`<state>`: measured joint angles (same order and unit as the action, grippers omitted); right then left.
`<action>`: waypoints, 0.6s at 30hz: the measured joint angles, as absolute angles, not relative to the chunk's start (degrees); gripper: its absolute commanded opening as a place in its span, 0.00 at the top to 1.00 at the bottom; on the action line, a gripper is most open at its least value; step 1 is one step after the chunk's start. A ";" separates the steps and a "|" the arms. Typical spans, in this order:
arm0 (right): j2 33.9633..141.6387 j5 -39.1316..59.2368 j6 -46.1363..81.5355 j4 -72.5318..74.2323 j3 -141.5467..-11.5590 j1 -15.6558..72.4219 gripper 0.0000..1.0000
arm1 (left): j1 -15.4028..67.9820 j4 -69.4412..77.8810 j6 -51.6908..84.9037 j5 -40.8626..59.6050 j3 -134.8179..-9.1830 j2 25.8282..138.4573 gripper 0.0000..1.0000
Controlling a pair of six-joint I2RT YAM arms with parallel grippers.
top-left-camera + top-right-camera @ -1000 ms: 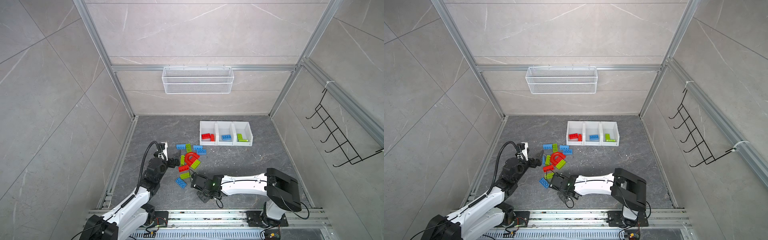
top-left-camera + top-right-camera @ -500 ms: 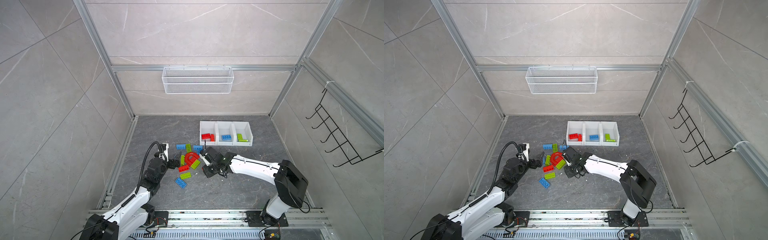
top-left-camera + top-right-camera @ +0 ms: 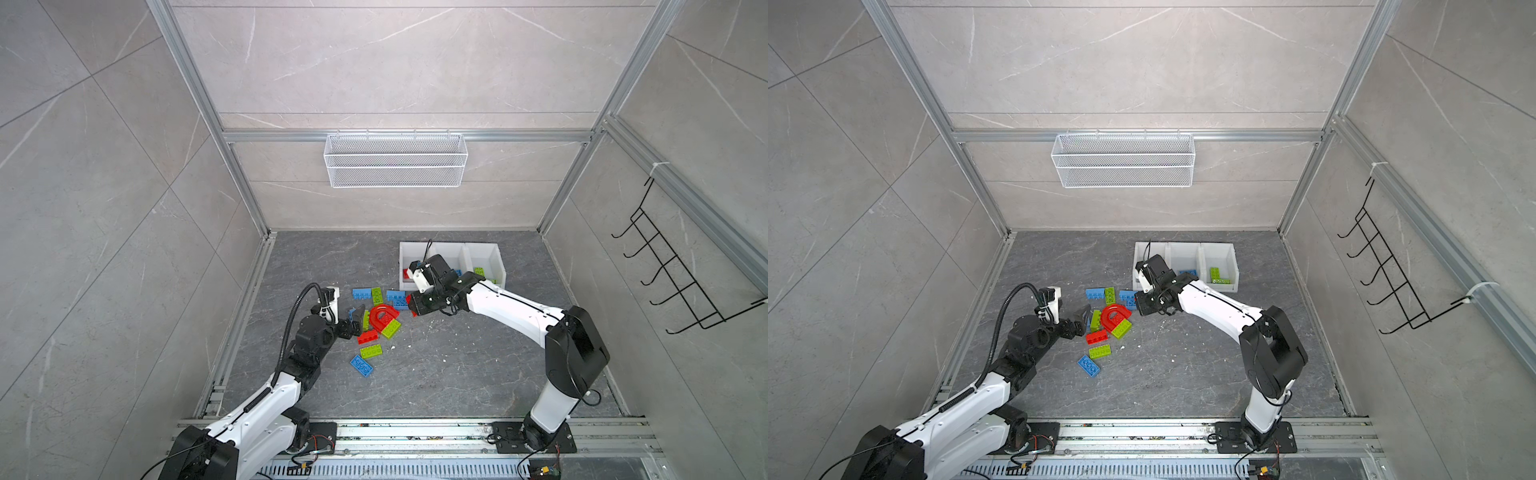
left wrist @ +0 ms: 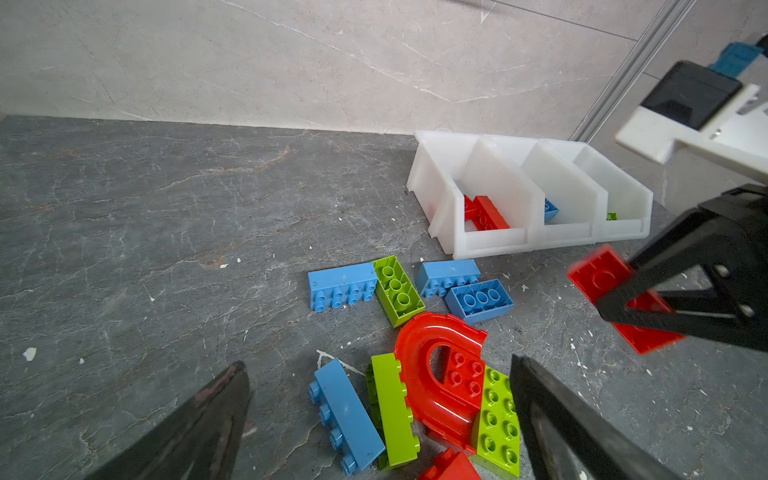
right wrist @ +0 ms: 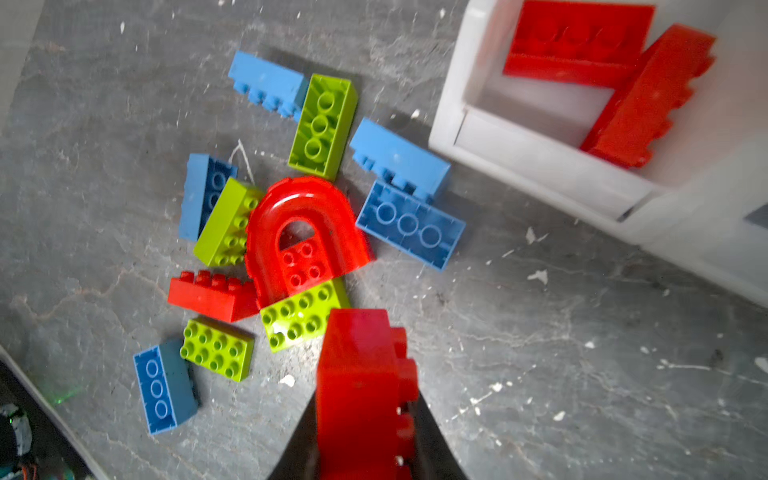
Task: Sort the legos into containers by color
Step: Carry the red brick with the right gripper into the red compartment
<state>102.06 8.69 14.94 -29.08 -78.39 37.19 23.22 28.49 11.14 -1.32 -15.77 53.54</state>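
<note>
**A:** Where is the right gripper (image 3: 415,306)?

**B:** Just right of centre in both top views. It is in front of the containers (image 3: 451,246), by the near corner of the leftmost bin. Its fingers pinch a red brick (image 5: 361,374). The right wrist view shows that brick clamped between the two black fingers. In the left wrist view it looks raised clear of the grey floor (image 3: 457,374), though it is blurred there.

**A:** And the left gripper (image 3: 356,320)?

**B:** Left of centre, at the left edge of the pile of legos (image 3: 371,351). Its fingers (image 4: 216,415) are spread wide with nothing between them. In the left wrist view a blue brick (image 4: 345,415) and a lime green brick (image 4: 392,411) lie on the floor in the gap beyond the tips.

**A:** What is in the containers?

**B:** They are three white bins joined in a row, right of centre and toward the back wall. The left bin holds red bricks (image 5: 582,45), the middle bin blue ones (image 4: 550,210), and the right bin lime green ones (image 3: 1217,276).

**A:** What lies loose?

**B:** The pile sits at the centre of the frame, between the two grippers. A red arch (image 3: 380,312) lies in the middle of it, with its open end against a lime green brick. Around it I count five blue bricks, four lime green and one red rectangular brick (image 5: 212,293). Several of them touch the arch. One blue brick (image 3: 361,365) lies nearest the lower edge, beside a lime green one.
</note>
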 measured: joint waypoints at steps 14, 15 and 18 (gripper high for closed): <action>118.83 8.43 14.74 -29.26 -98.28 29.52 0.86 | 23.22 28.56 11.09 -0.95 -15.77 53.43 0.00; 120.03 8.40 14.74 -29.43 -99.74 28.95 0.85 | 23.22 28.56 11.09 -0.95 -15.77 53.43 0.00; 123.07 8.43 14.79 -30.04 -103.37 27.70 0.84 | 23.22 28.71 11.09 -0.86 -15.77 53.45 0.00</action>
